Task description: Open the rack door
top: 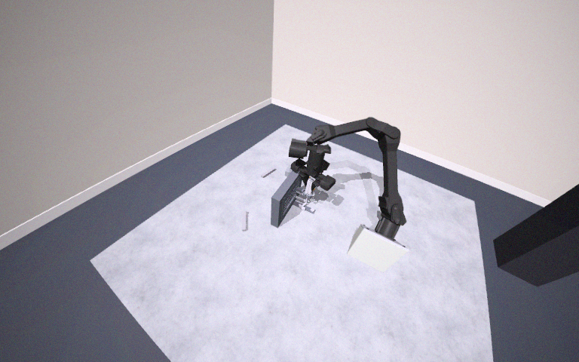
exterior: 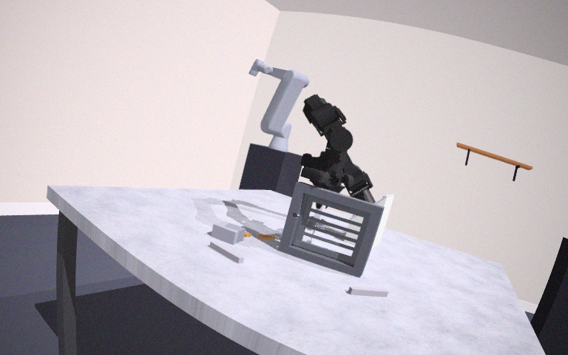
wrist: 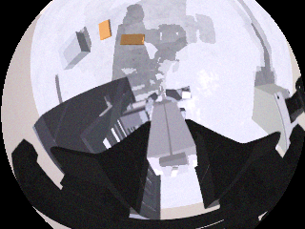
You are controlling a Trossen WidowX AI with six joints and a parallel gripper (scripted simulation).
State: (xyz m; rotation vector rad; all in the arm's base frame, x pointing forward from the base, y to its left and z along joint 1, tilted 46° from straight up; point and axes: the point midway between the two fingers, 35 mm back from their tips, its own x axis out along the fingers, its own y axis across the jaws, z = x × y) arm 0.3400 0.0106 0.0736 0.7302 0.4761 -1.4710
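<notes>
The dark grey rack frame with its slatted door (top: 277, 209) (exterior: 326, 261) (wrist: 71, 112) stands upright on the table. My gripper (top: 310, 179) (wrist: 168, 125) is on the arm's side of it, pointing down. Its black fingers are not on the handle (top: 310, 179) (wrist: 169, 126); the pale grey bar running between them in the wrist view is part of the gripper. The rack slants away at the left of that view. In the exterior view the rack hides most of the fingers and handle. How far the handle is turned and whether the door is ajar is hard to tell.
A grey block (exterior: 228, 233) (wrist: 73, 52) and two orange pieces (exterior: 266, 237) (wrist: 132, 39) lie beyond the rack's side. Two thin pale strips (top: 268, 173) (top: 245, 221) lie in front of it, on the side away from the arm. A pale slanted panel (top: 378, 250) (wrist: 269, 110) stands by the arm's base.
</notes>
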